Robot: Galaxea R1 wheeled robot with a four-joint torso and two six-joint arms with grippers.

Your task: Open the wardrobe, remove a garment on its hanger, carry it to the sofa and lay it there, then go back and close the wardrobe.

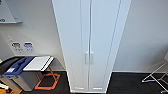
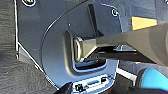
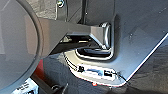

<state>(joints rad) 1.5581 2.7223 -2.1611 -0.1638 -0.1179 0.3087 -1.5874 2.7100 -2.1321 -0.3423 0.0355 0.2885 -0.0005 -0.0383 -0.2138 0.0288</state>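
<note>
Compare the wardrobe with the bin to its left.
The wardrobe is white, tall and narrow, running past the picture's top; the bin is grey, low and squat. The wardrobe's two doors are shut at the middle seam; the bin carries a blue lid on top. Both stand on dark floor against the pale wall.

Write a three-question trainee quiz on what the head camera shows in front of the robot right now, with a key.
1. True or false: both doors of the wardrobe are shut.
2. Which lies on the dark floor just left of the wardrobe? A) an orange frame B) a green bucket C) a red ladder
3. Fill in: the two small handles sit side by side at the wardrobe's middle ____.

Key
1. True: the doors meet along the centre line and nothing of the inside shows.
2. A: the orange frame lies below the white panel beside the grey bin.
3. Seam.
</note>
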